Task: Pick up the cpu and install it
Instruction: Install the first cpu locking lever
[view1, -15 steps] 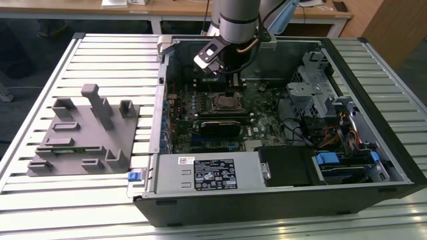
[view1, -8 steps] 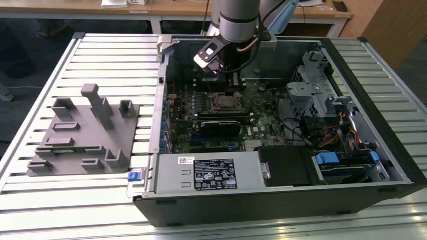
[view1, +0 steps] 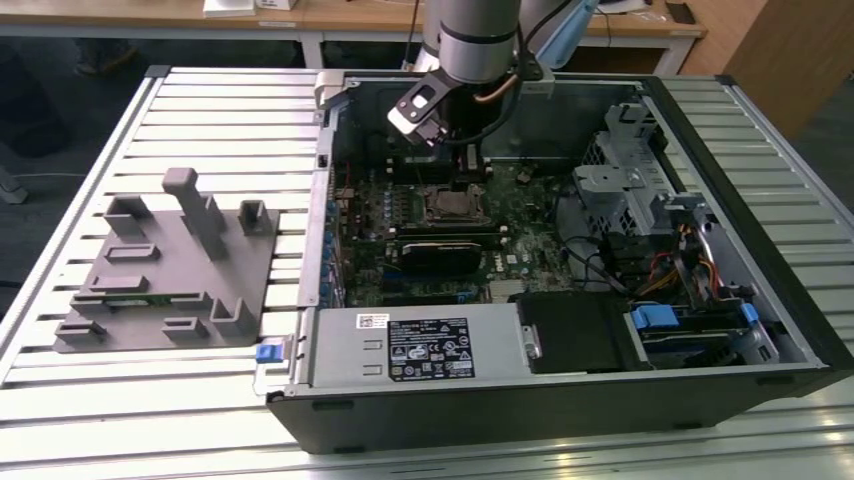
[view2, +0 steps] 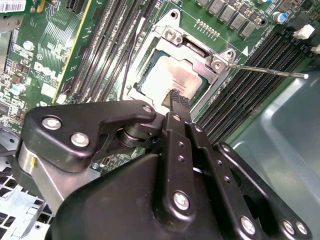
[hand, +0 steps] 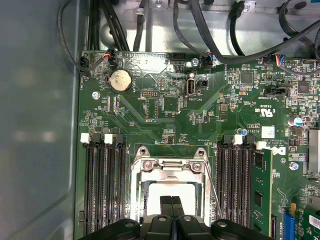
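Silvery-white on top, the cpu (view2: 165, 75) lies seated in the motherboard socket (view2: 172, 36) within its metal frame, and directly above that socket the black fingers (hand: 166, 206) are pressed together, gripping nothing, with tips at the chip's surface.

I see a silvery-white cpu (view2: 170, 75), a green motherboard (hand: 170, 110), a black gripper (hand: 171, 200), and a plain grey fixture (view1: 167, 270) beside a black case (view1: 534, 420).
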